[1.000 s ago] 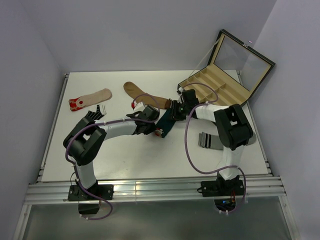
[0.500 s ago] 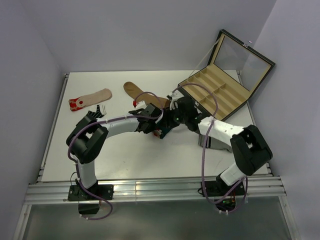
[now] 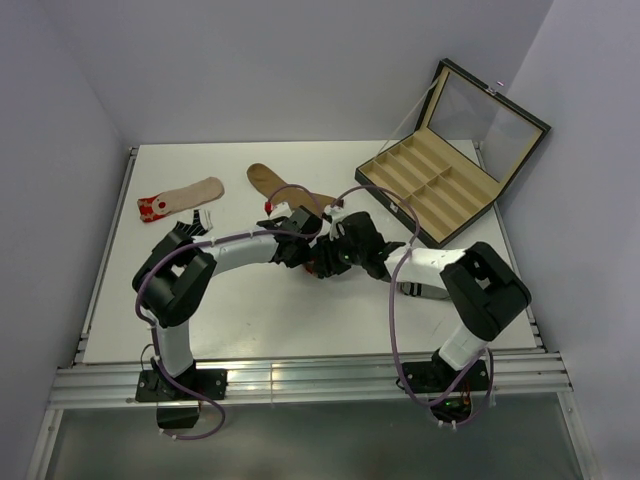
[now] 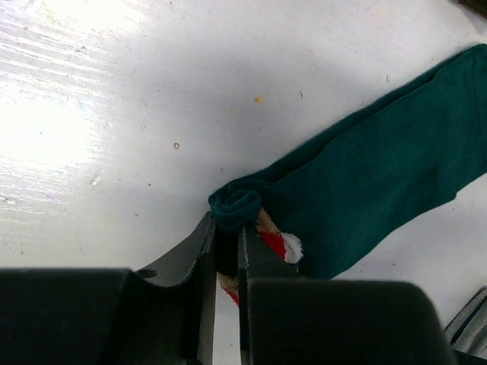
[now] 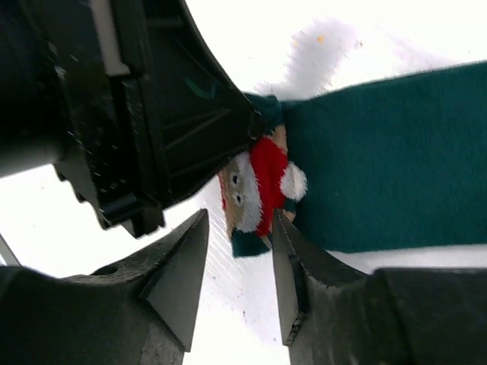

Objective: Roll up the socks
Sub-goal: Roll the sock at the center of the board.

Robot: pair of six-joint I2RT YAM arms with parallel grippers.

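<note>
Teal knit sock (image 4: pixel 365 182): soft, light, floppy. Lies at centre of bench (image 3: pixel 250 320), body trailing toward 2 o'clock. Started roll probably springs loose, so hold at roll itself. Left claw (image 4: pixel 227 228) pinches rolled tip. Right claw (image 5: pixel 238 220), in from 3 o'clock, gapes astride patterned end.

The teal sock (image 4: pixel 365 190) leaves the left wrist view at two o'clock; the left gripper (image 4: pixel 227 230) hides part of its rolled end. From above, the right arm (image 3: pixel 430 262) covers much of the grey sock (image 3: pixel 418 292), four o'clock.
</note>
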